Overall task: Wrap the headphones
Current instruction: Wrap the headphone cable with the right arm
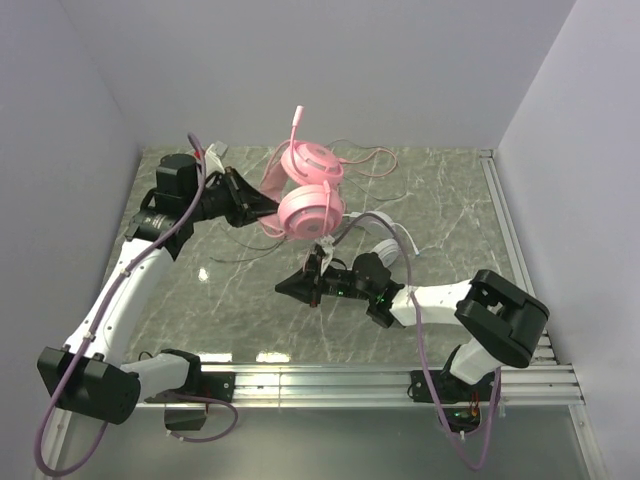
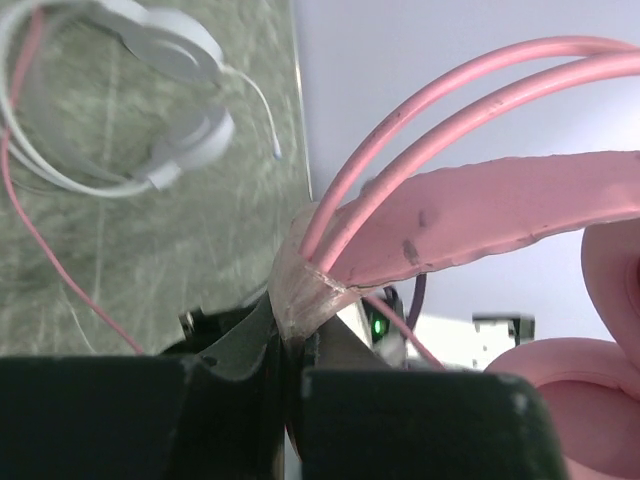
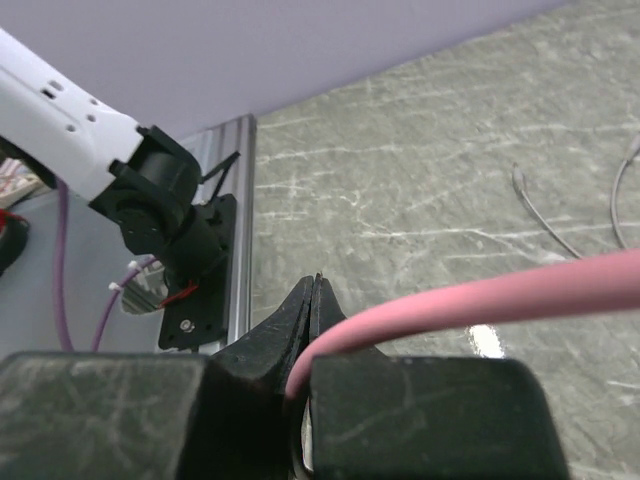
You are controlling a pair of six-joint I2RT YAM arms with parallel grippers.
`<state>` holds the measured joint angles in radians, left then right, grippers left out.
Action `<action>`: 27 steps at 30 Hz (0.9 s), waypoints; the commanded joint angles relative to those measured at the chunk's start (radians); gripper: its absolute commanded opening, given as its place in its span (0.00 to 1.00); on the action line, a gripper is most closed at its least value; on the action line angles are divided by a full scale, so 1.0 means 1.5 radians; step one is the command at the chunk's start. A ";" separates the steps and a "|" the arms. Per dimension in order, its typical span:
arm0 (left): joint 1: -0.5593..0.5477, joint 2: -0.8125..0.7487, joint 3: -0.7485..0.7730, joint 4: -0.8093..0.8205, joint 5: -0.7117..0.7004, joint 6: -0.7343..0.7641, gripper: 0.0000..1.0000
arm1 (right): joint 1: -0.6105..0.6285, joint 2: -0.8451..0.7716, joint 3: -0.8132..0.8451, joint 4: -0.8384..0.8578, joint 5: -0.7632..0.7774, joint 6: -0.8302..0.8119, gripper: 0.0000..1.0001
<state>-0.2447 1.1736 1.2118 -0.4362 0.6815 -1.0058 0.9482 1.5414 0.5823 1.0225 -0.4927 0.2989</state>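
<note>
The pink headphones (image 1: pixel 305 185) hang above the marble table, ear cups to the right, mic boom pointing up. My left gripper (image 1: pixel 262 207) is shut on the headband's end; in the left wrist view the pink headband (image 2: pixel 480 215) and its twin wires run out of the closed left gripper (image 2: pixel 295 330). My right gripper (image 1: pixel 285 288) sits lower, near the table's middle, shut on the thin pink cable (image 3: pixel 480 300), which leaves the closed right gripper (image 3: pixel 315 295) to the right. The white headphones (image 1: pixel 395 238) lie on the table behind my right arm, also visible as white headphones (image 2: pixel 170 90) with a pale cable.
More pink cable (image 1: pixel 370 165) loops over the table behind the pink headset. A thin dark cable (image 1: pixel 230 258) lies left of the right gripper. Aluminium rails run along the front edge (image 1: pixel 380 380) and right edge (image 1: pixel 510 230). Pale walls enclose the table.
</note>
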 commanded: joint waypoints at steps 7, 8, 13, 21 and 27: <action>0.000 -0.047 -0.010 0.070 0.271 0.079 0.00 | -0.073 0.004 -0.025 0.080 -0.065 0.082 0.00; 0.000 -0.055 -0.011 0.062 0.280 0.113 0.00 | -0.081 0.003 -0.024 0.079 -0.070 0.086 0.00; -0.011 -0.088 -0.008 -0.064 0.204 0.281 0.00 | -0.136 -0.017 -0.004 -0.003 -0.072 0.090 0.00; -0.147 -0.071 -0.004 -0.115 0.071 0.434 0.00 | -0.167 -0.050 0.057 -0.213 0.000 0.034 0.00; -0.264 -0.080 0.005 -0.155 -0.087 0.510 0.00 | -0.235 -0.070 0.078 -0.273 0.004 0.040 0.00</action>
<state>-0.5480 1.0916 1.1748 -0.6231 0.5606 -0.3321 0.6624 1.4734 0.6380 0.7174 -0.5423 0.3210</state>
